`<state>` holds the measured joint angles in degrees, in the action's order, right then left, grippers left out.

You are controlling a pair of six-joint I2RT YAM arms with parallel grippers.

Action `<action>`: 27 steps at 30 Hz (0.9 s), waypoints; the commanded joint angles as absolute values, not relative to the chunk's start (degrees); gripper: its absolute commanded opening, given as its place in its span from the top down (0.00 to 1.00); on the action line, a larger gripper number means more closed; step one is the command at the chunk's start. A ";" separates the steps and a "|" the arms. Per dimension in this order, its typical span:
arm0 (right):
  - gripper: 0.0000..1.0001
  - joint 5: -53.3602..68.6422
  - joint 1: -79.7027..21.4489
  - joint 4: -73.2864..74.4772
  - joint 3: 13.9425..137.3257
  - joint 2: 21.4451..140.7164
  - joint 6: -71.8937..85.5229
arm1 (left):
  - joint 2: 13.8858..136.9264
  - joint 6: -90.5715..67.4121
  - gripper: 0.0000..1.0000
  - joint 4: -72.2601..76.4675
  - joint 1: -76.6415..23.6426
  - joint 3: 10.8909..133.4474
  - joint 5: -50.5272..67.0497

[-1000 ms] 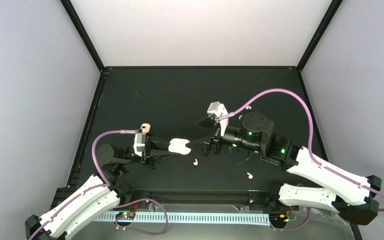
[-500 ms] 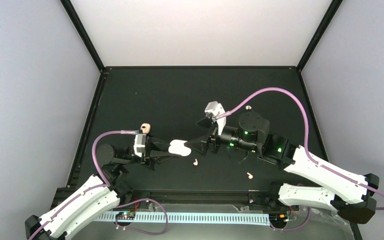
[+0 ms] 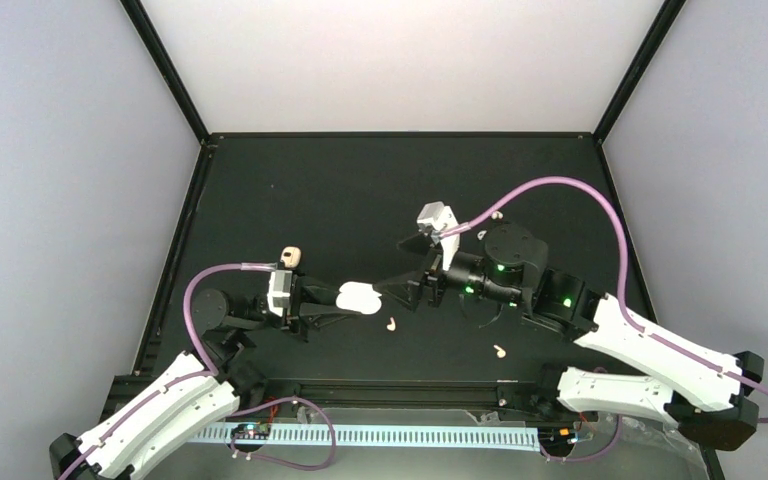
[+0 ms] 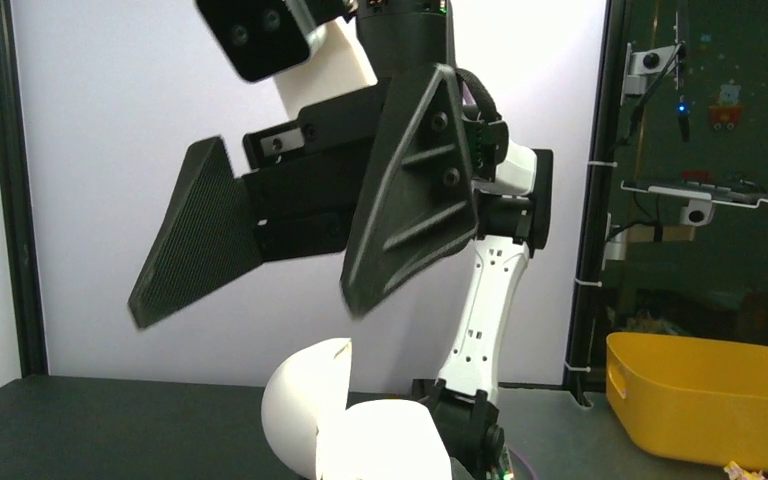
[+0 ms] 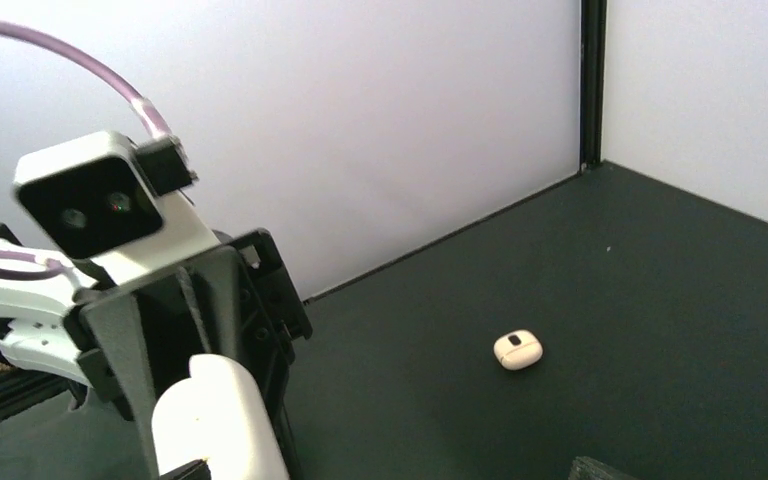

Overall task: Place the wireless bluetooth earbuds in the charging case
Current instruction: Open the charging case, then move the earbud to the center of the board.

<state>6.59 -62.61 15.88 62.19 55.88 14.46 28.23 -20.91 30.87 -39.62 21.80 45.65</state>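
In the left half of the worktop, a small peach-tan lump (image 3: 291, 256) with a dark spot lay on the black surface, just behind the left arm's wrist. The left gripper (image 3: 345, 298) reached toward the middle with its jaws drawn narrow, clamped on the charging case (image 3: 360, 297). The case was held off the surface, roughly midway between the left and right edges and nearer the front edge than the back. In the left wrist view the case (image 4: 360, 435) showed a curved white shell standing off from its body, so the lid appeared to be hinged open.

Just right of the case, the right gripper (image 3: 393, 270) pointed left with its jaws spread wide and nothing between them. Its nearer finger ended just beside the case's right end. The left wrist view showed a gap between that finger and the case.

The wireless bluetooth earbuds were both on the worktop, outside the case. One earbud (image 3: 391, 324) lay just in front of the case. The other earbud (image 3: 500, 351) lay further right, close to the front edge.
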 commanded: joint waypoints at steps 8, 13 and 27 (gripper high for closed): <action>0.06 -12.82 -60.86 18.64 64.34 50.41 16.57 | 26.44 -18.30 0.98 27.07 -39.94 23.71 44.51; 0.07 -11.09 -40.46 18.30 52.23 49.66 30.02 | 25.30 -14.14 0.98 21.91 -39.97 26.63 44.22; 0.13 -14.11 -19.29 3.81 35.00 67.08 42.08 | 24.86 -7.12 0.98 18.12 -39.91 28.15 43.28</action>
<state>-10.66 -22.06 10.68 33.74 61.19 39.46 26.39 -8.97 17.61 -39.62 29.87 44.97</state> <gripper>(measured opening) 0.871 0.219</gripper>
